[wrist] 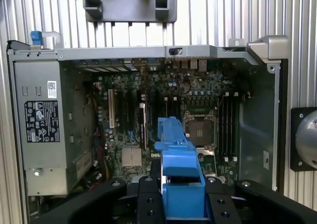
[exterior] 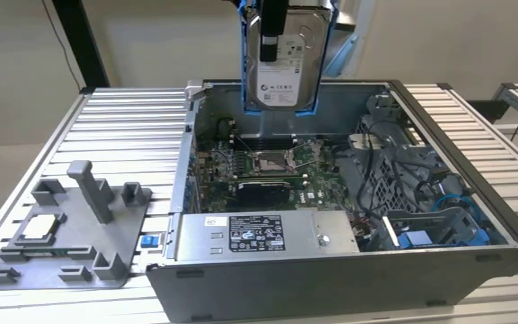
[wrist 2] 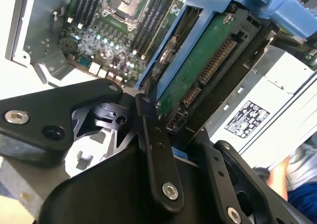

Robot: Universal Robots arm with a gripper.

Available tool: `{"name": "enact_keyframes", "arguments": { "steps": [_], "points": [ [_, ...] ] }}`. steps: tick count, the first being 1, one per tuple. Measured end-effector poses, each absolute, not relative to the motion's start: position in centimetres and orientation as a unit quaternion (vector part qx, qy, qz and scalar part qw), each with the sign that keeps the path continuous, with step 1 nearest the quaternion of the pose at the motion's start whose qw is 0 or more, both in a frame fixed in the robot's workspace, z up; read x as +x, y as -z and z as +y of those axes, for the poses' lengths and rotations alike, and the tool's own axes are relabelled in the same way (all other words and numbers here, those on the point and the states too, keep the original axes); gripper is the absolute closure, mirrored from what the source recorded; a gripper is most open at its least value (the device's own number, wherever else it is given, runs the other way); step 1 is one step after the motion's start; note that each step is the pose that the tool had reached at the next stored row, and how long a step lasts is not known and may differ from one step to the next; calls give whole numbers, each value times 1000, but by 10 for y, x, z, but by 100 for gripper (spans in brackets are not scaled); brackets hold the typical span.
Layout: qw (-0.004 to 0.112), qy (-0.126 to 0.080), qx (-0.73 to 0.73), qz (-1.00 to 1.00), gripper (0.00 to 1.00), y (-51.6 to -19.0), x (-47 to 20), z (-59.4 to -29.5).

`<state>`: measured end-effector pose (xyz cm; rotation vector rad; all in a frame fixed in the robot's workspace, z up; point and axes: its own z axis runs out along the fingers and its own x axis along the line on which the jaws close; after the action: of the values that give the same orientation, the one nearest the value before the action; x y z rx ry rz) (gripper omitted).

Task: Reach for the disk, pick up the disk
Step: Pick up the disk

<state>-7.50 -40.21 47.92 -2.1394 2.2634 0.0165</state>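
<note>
The disk hangs upright high above the open computer case, label facing the exterior camera, with its blue bracket along both sides. My gripper is shut on it from above, and one black finger lies over the labelled face. In the second wrist view the disk shows its green circuit board and connector, clamped between the black fingers of the gripper. In the first wrist view the blue bracket sticks out from the gripper over the motherboard.
Below the disk lies the motherboard. A long grey power supply box with a sticker sits along the case's near wall, and cables and blue parts crowd the exterior view's right. A grey fixture plate carrying a small silver chip rests on the slatted table.
</note>
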Motion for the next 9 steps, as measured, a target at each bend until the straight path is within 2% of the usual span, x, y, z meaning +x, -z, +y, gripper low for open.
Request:
{"name": "enact_keyframes", "arguments": {
  "steps": [9],
  "points": [
    [14,-5,-687,727,100,-479,-74,-423]
  ]
}}
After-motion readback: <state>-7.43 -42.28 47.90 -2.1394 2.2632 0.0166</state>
